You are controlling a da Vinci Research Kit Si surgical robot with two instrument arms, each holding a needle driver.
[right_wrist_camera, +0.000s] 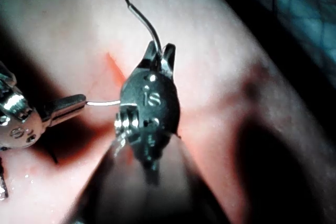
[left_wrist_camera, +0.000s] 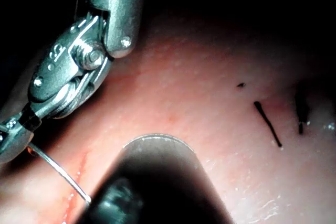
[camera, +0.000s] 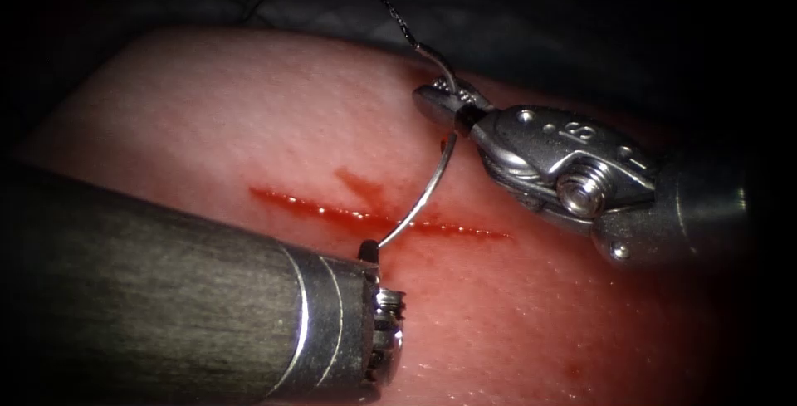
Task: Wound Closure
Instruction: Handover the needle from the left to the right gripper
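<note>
Above the red cut (camera: 378, 217), curved steel needle (camera: 432, 186): right pincer (camera: 444, 99) clamps its tail, left pincer (camera: 369, 250) grips its tip; opposed pulls risk bending it.

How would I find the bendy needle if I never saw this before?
Start at the pink tissue and find the thin red cut across it. The needle arcs above that cut, not in the tissue, between the right tool, gripping near its thread end, and the left tool at its tip. It is bright curved steel, while the thread is thin and black.
</note>
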